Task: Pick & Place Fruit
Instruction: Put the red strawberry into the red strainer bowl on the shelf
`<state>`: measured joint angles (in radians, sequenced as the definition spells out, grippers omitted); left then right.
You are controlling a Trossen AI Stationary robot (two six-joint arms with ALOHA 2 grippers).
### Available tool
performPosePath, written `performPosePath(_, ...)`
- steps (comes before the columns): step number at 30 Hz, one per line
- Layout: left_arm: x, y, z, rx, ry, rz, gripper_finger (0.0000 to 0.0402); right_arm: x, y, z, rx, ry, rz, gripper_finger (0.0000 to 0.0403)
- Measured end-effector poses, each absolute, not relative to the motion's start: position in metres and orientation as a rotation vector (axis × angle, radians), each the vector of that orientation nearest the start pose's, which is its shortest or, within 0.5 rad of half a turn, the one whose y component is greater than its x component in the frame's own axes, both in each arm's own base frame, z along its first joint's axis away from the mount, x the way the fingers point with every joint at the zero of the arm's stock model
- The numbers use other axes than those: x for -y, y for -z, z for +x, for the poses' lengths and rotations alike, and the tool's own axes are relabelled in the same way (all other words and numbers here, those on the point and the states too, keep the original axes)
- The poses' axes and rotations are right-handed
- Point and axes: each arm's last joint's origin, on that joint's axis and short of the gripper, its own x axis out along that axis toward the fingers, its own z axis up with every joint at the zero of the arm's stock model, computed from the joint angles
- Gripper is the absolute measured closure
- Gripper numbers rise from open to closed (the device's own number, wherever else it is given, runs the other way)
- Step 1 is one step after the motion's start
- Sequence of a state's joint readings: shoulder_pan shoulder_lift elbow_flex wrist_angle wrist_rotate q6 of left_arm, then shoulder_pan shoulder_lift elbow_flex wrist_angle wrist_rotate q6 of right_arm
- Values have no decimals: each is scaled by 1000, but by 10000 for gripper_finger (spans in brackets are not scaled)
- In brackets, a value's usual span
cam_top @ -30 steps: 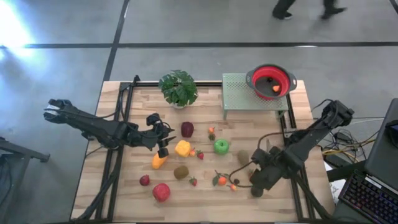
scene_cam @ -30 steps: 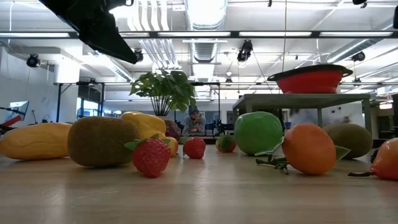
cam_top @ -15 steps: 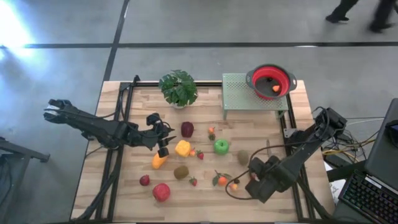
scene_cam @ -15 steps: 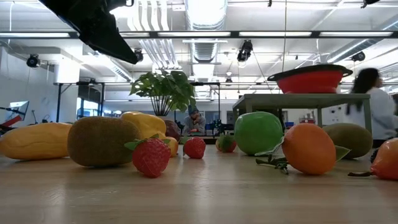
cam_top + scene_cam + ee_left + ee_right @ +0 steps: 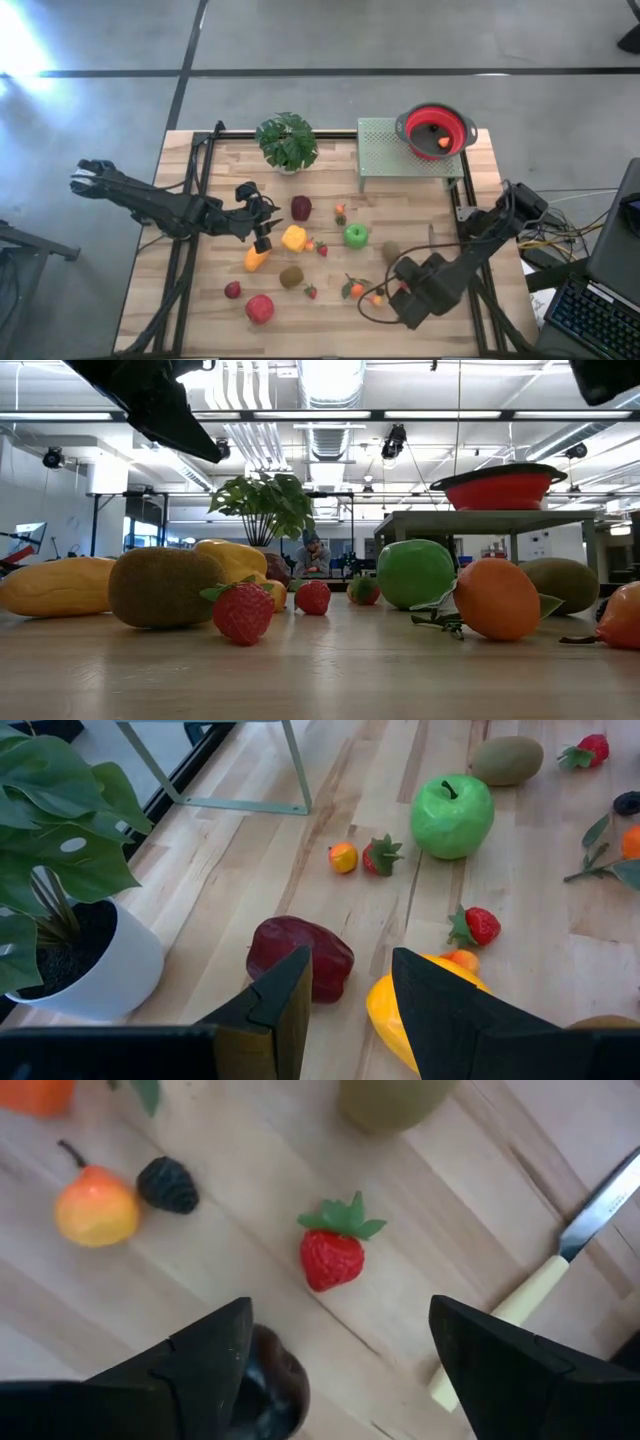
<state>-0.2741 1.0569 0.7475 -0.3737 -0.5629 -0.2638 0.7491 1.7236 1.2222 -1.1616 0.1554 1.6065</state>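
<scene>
**A:** Wood table (image 5: pixel 200 300), pale planks; how much room at the edges?

**B:** Front strip bare along the near edge; left margin bare past the arm; back edge taken by a potted plant (image 5: pixel 286 142) and a green stand (image 5: pixel 385 150) with a red bowl (image 5: pixel 435 130) on its right end; one orange piece (image 5: pixel 444 143) lies in the bowl.

**A:** Fruit?

**B:** Scattered mid-table; maroon fruit (image 5: pixel 301 207), yellow fruit (image 5: pixel 294 238), green apple (image 5: pixel 355 235), kiwi (image 5: pixel 291 276), red apple (image 5: pixel 259 308), small red fruit (image 5: pixel 233 290) by the left front; orange with leaves (image 5: pixel 356 290) toward the right; open lane between the green apple and the stand.

**A:** Left gripper?

**B:** Left gripper (image 5: pixel 348 990) hangs above the maroon fruit and the yellow one; fingers apart by a narrow gap; nothing between them, touching nothing.

**A:** Right gripper?

**B:** Right gripper (image 5: pixel 340 1345) low over the front right of the table; fingers wide apart, empty; a strawberry (image 5: pixel 333 1252) lies on the wood between the fingertips' line and a second kiwi (image 5: pixel 392 1100); a dark berry (image 5: pixel 167 1184) touches a small peach-coloured fruit (image 5: pixel 95 1205) to one side; a knife (image 5: pixel 545 1270) lies near the other finger; a dark round thing sits by one fingertip, cannot tell what.

**A:** Writing?

**B:** None legible.
</scene>
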Motion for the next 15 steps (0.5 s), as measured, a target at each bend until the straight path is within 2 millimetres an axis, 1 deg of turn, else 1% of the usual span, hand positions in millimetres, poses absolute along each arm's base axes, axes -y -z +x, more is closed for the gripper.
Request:
performPosePath(4,43,-258,210,-583,-356,24,255,-194,-195,225,-1362,762,543,123)
performPosePath(7,43,-258,210,-583,-355,23,255,-192,-188,228,-1361,733,580,133)
performPosePath(10,43,-258,210,-583,-354,22,255,-189,-180,225,-1372,739,581,140)
performPosePath(15,43,-258,210,-583,-353,22,255,-188,-166,221,-1404,720,631,145)
